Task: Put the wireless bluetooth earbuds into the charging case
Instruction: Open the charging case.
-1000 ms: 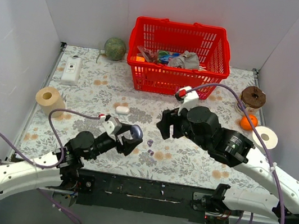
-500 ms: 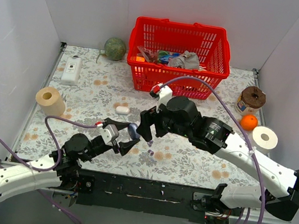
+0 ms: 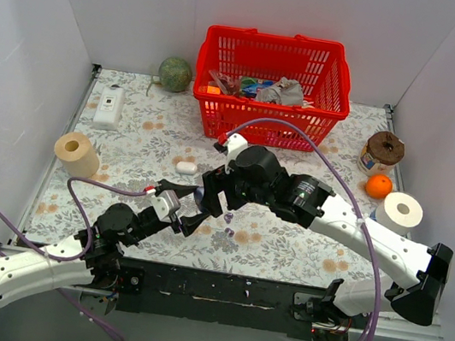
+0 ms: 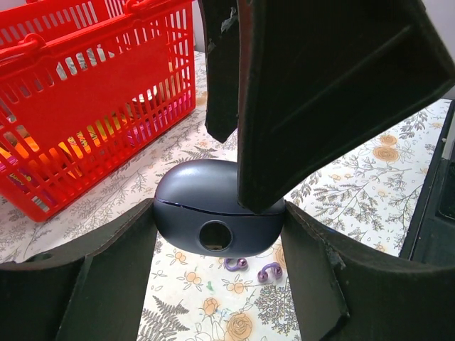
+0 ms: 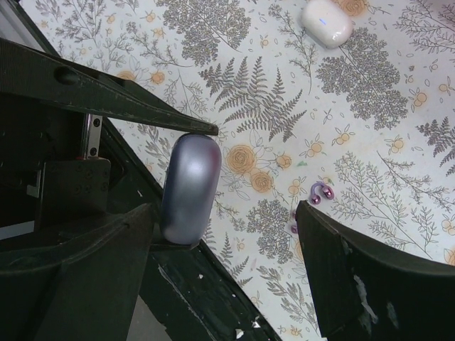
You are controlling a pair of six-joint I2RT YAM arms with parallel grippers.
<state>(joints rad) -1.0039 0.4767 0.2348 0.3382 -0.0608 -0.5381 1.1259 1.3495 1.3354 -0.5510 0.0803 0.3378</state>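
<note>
My left gripper (image 4: pixel 217 213) is shut on the charging case (image 4: pixel 217 217), a lavender oval held by its ends above the table. The case also shows in the right wrist view (image 5: pixel 190 186). My right gripper (image 5: pixel 226 207) is open, its fingers straddling the case; one finger (image 4: pixel 320 92) lies over the top of the case. In the top view the right gripper (image 3: pixel 216 199) covers most of the case. Two tiny purple earbuds (image 4: pixel 237 264) (image 4: pixel 270 271) lie on the cloth just beyond the case, and show in the other views too (image 3: pixel 228 217) (image 5: pixel 320 192).
A red basket (image 3: pixel 271 87) of items stands at the back. A white oval pebble-like object (image 3: pixel 186 166) lies left of centre. Paper rolls (image 3: pixel 75 151) (image 3: pixel 403 209) sit at both sides. An orange (image 3: pixel 377 185) and a jar (image 3: pixel 384 149) are far right, a green ball (image 3: pixel 174 74) at the back.
My right arm has swung left across the table and its open fingers now reach over the case. My left gripper, holding the case, rose slightly and then stayed still.
</note>
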